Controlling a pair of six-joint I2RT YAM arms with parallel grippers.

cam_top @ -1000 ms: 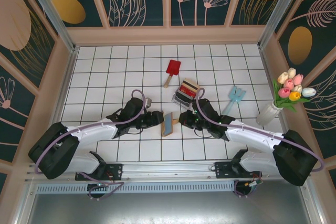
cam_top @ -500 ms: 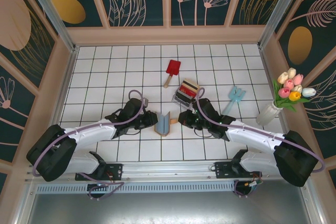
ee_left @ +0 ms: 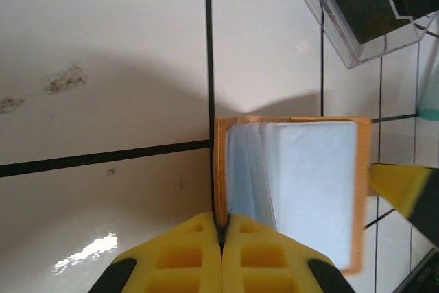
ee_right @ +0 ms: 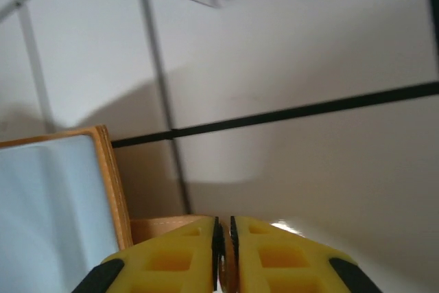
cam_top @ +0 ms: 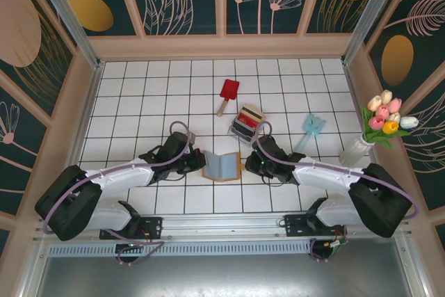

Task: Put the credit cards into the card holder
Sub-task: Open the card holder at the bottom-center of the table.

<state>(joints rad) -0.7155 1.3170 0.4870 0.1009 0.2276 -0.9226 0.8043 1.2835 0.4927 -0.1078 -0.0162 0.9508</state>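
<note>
holder [cam_top: 222, 165] open flat on worktop [cam_top: 139, 88] btwn hands | L hand [cam_top: 200, 165] pinches its left edge, R hand [cam_top: 247, 165] letting go of its right | cards [cam_top: 249, 117] in box [cam_top: 233, 130] behind | risk: if I free the L thin-edge grip, holder prob folds shut

The card holder [cam_top: 222, 165] is an orange-tan bifold, spread open on the table [cam_top: 139, 95] with its pale blue inner panels facing up. It lies close to the near edge, about midway between the left and right edges. The credit cards [cam_top: 248, 122], red, black and tan, stand packed on edge in a tilted row inside a clear box [cam_top: 233, 131], just beyond the card holder toward the far edge and apart from it
</note>
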